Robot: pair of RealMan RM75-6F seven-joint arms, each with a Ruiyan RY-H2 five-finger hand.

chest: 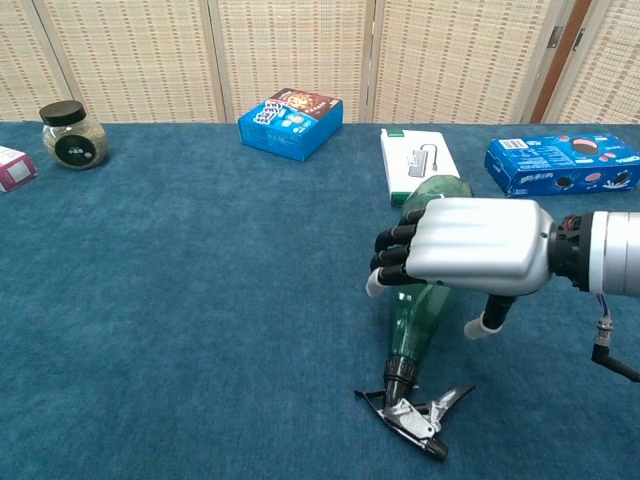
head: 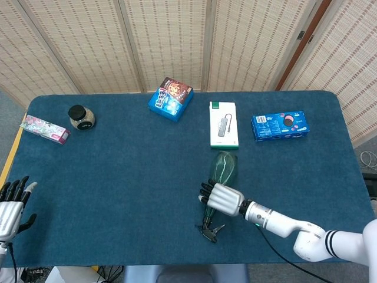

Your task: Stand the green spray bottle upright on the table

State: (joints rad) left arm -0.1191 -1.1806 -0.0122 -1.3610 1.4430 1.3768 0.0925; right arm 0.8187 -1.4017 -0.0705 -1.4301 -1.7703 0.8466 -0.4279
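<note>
Right now we have our right hand (chest: pixel 470 260) draped over the green spray bottle (head: pixel 224 168), which lies flat on its side near the middle of the table (head: pixel 118 194), a little toward our right. Its long axis runs away from us: the rounded base points toward the white box (head: pixel 224 124) at the far side, and the black trigger head (chest: pixel 410 410) points back at our edge, the lever splayed on the cloth. Our fingers (chest: pixel 395 255) curl down over the bottle's left flank while the thumb reaches down on its right, so the body sits between them; whether they are actually clamped on it or only cupping it we cannot tell. Our left hand (head: pixel 13 203) waits well apart at the near left edge, fingers spread and holding nothing, so the right one is plainly placed for the lift. We judge the bottle to be thin translucent plastic, smooth, tapering to a narrow neck, likely light and slippery. The table wears a napped blue cloth that should damp sliding once the base comes down.
</note>
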